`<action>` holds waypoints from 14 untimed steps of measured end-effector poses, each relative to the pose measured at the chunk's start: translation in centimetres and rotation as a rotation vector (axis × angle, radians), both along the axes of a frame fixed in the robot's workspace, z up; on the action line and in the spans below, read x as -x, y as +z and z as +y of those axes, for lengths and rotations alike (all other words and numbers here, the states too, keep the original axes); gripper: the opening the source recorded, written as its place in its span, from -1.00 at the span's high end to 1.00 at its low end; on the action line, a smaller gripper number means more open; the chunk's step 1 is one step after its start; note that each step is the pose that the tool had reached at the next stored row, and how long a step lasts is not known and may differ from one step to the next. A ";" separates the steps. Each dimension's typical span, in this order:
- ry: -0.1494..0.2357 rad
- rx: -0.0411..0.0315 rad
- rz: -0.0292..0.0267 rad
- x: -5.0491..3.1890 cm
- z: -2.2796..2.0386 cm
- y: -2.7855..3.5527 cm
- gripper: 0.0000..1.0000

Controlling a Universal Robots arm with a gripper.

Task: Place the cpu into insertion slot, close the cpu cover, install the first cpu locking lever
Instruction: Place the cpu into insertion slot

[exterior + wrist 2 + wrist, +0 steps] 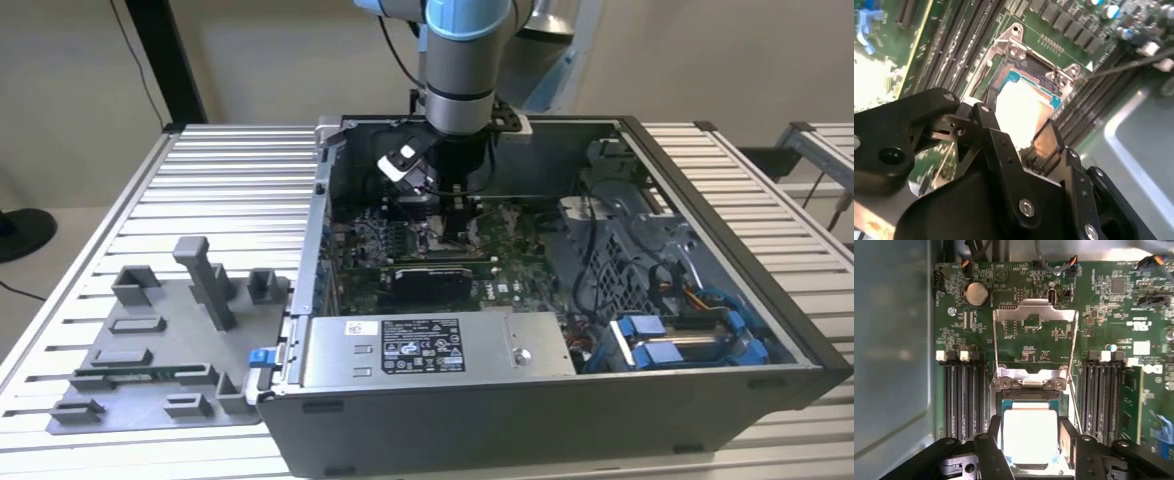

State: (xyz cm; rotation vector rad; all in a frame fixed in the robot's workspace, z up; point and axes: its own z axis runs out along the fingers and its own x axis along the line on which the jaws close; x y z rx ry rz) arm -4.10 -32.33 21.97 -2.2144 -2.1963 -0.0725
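The cpu point(1030, 432), a silvery square chip, lies down in the insertion slot point(1066, 405) on the green board; it shows bright in the second wrist view point(1021, 112). My gripper point(1030, 442) straddles it, with one black finger against each of two opposite edges point(1016, 127). The cpu cover point(1059, 315), a thin silvery frame, stands swung open behind the socket, hinged at a plate with screws. A thin lever wire point(1077, 410) runs along one side of the socket. In the exterior view my gripper point(447, 215) reaches down inside the open computer case.
Black memory slots point(964, 400) flank the socket on both sides. The case point(747, 300) rests on a ribbed metal table, its power supply point(427, 345) at the front and blue drive brackets point(667, 345) at the exterior view's right. A grey fixture plate point(147, 340) lies at the exterior view's left.
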 end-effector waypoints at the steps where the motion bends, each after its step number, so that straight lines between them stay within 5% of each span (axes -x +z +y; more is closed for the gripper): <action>1: 0.000 0.0001 0.0001 0.00 0.00 0.07 1.00; 9: 0.000 -0.0018 -0.0002 0.00 0.00 0.01 1.00; 14: 0.000 -0.0016 -0.0001 0.00 0.00 -0.74 1.00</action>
